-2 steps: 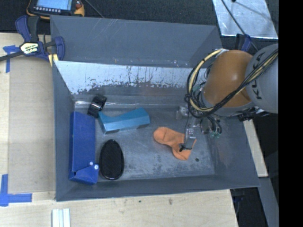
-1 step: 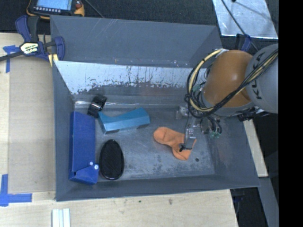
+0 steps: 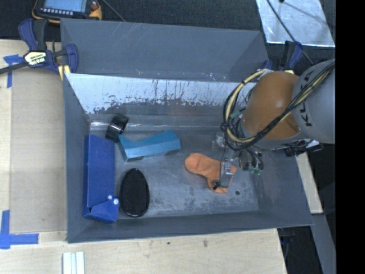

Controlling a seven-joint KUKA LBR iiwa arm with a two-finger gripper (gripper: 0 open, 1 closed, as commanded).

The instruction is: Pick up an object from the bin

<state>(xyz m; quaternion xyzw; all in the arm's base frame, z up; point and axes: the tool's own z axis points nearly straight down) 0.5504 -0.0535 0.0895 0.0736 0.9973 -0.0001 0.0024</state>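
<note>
- A grey metal bin (image 3: pixel 171 50) is seen from above. The robot arm reaches in from the view's right, with an orange-brown cover (image 3: pixel 274 104) and looped cables at its wrist.
- The tool (image 3: pixel 226 178) is down at the bin floor, on the right end of a soft, crumpled orange thing (image 3: pixel 199 164).
- Most of the orange thing lies just to the view's left of the tool. A small orange bit pokes out just below the tool's tip.
- I cannot tell whether the tool is apart, together or clamped on the orange thing.
- Further left of the tool, and a little higher in the view, lies a tilted light blue block (image 3: pixel 149 145).
- A small black clip-like piece (image 3: pixel 117 127) sits just beyond that block's far end.
- A black oval thing (image 3: pixel 134 193) lies well to the left of the tool and lower in the view.
- Farthest from the tool, a long dark blue box (image 3: pixel 100 176) lies along the bin's left wall.
</note>
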